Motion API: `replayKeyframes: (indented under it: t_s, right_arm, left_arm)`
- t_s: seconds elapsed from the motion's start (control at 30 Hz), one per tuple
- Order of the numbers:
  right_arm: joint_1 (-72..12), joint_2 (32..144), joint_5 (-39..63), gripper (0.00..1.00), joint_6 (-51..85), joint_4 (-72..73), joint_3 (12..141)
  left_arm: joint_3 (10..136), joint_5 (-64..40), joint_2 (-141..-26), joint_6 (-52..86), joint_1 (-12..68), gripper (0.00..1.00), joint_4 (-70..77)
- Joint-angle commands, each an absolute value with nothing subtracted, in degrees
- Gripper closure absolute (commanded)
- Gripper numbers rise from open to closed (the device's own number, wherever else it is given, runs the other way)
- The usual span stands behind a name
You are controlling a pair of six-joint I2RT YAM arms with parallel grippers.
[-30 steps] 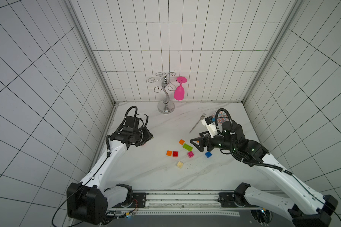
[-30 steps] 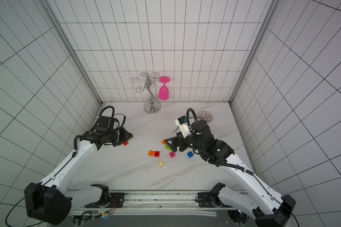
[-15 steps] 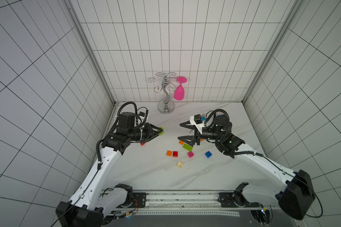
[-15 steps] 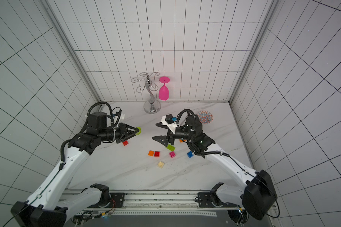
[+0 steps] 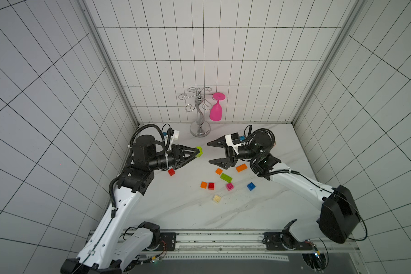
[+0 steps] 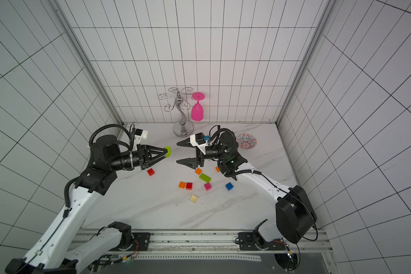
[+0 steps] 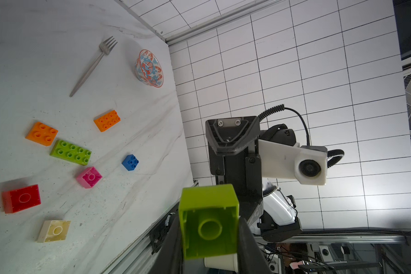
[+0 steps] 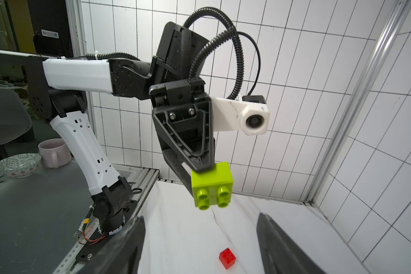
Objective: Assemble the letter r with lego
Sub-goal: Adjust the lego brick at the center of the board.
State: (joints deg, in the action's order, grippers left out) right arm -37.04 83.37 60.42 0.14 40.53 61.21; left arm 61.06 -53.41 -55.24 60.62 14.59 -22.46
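Lime brick [image 5: 200,150] pinched in left hand [image 5: 196,152], facing right hand [image 5: 208,152]

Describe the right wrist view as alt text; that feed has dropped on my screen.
The left gripper, shut on a lime green square brick, holds it in the air with its studs toward the camera. In the foreground the right gripper stands wide open and empty, and a small red brick lies on the marble table beyond it.
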Motion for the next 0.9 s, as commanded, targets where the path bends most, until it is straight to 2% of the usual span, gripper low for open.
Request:
replayKeyframes:
  t_s: [0.0,0.23,0.33,0.5,0.67,0.77,0.87]
  right_arm:
    - [-38.52,85.19,60.64,0.23,1.14,45.0,65.17]
    - [-40.5,86.44,60.21,0.26,1.18,45.47,67.06]
    - [-40.46,86.66,60.19,0.3,1.66,45.52,67.23]
    - [-40.69,87.26,59.85,0.46,2.63,45.88,67.76]
    - [-40.8,87.41,59.71,0.49,2.56,45.92,67.68]
    - [-40.8,87.63,59.59,0.59,2.88,46.1,67.59]
    - [-40.8,87.71,59.5,0.63,2.9,46.04,67.37]
  left_arm:
    - [60.47,-54.98,-54.92,64.04,15.11,1.0,-16.86]
    - [59.68,-55.06,-54.79,65.11,15.82,1.0,-14.77]
    - [59.68,-55.03,-54.72,65.12,15.97,1.0,-14.77]
    - [59.5,-55.2,-54.93,65.38,16.41,1.0,-14.09]
    - [59.5,-55.42,-55.07,65.8,16.64,1.0,-13.21]
    - [59.28,-55.28,-55.11,65.68,16.74,1.0,-13.18]
    - [59.08,-55.24,-54.99,65.76,16.79,1.0,-13.07]
